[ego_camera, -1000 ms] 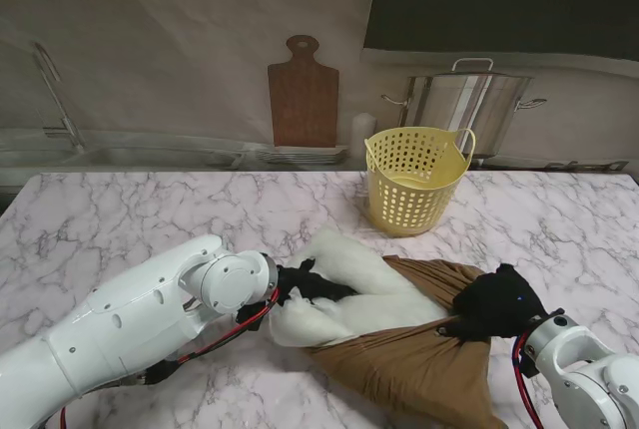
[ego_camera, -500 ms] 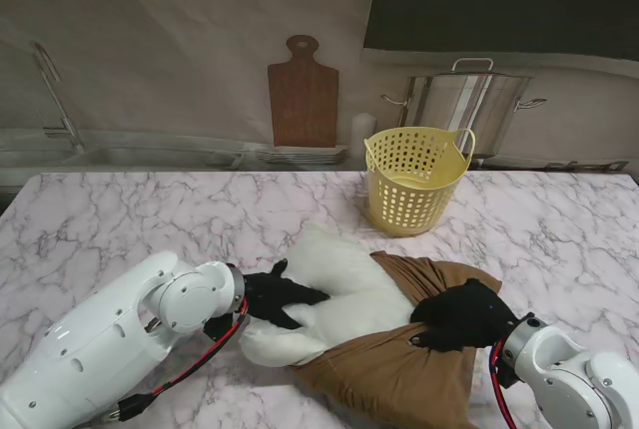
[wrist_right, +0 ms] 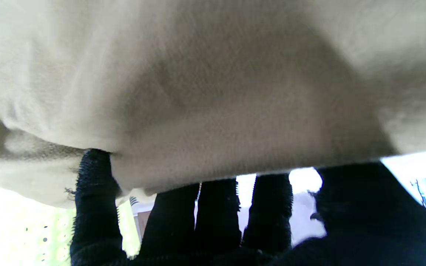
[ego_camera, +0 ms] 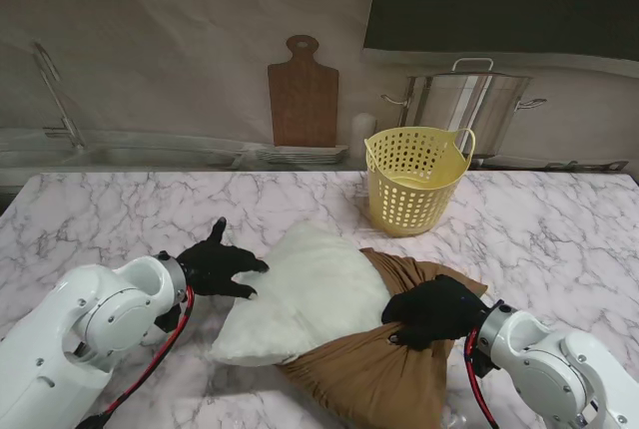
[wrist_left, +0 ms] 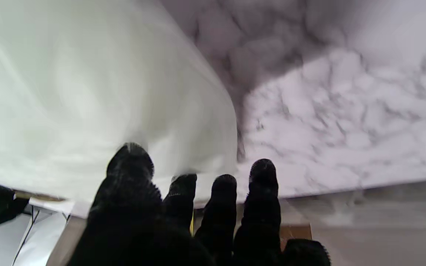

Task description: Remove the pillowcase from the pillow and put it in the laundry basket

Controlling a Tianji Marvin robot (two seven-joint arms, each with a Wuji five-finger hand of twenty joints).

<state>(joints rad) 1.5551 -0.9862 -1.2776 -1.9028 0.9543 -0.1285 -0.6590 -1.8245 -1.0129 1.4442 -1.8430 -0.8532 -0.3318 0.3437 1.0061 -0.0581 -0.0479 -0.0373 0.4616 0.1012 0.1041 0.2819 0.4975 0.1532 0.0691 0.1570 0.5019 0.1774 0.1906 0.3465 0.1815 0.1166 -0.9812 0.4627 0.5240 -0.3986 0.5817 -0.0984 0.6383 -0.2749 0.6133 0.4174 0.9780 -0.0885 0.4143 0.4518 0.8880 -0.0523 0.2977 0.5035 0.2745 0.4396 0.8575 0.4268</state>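
**Gripping the brown pillowcase while the pillow lies half bared**

Clutching a bunched fold of the brown pillowcase [ego_camera: 384, 374], the right hand [ego_camera: 431, 311] sits nearest to me on the right, its black-gloved fingers [wrist_right: 94, 192] curled into the cloth; in the right wrist view the fabric fills almost the whole picture and the fingertips press up into it. The pillowcase covers only the near right part of the pillow [ego_camera: 300, 294], whose white bulk pokes out toward the left and lies flat on the marble table [ego_camera: 120, 210].

On the left, the left hand [ego_camera: 222, 264] hovers just beside the pillow's bare edge with its fingers spread and nothing held; the fingertips [wrist_left: 131, 162] reach toward the white fabric, and whether they touch it I cannot tell, since that wrist view is blurred.

Farther from me, the yellow laundry basket [ego_camera: 414, 180] stands upright on the table, apart from the pillow and to the right of centre. Beyond the table's far edge a wooden cutting board [ego_camera: 303, 92] leans against the wall, and a steel stockpot [ego_camera: 467, 98] stands behind the basket.
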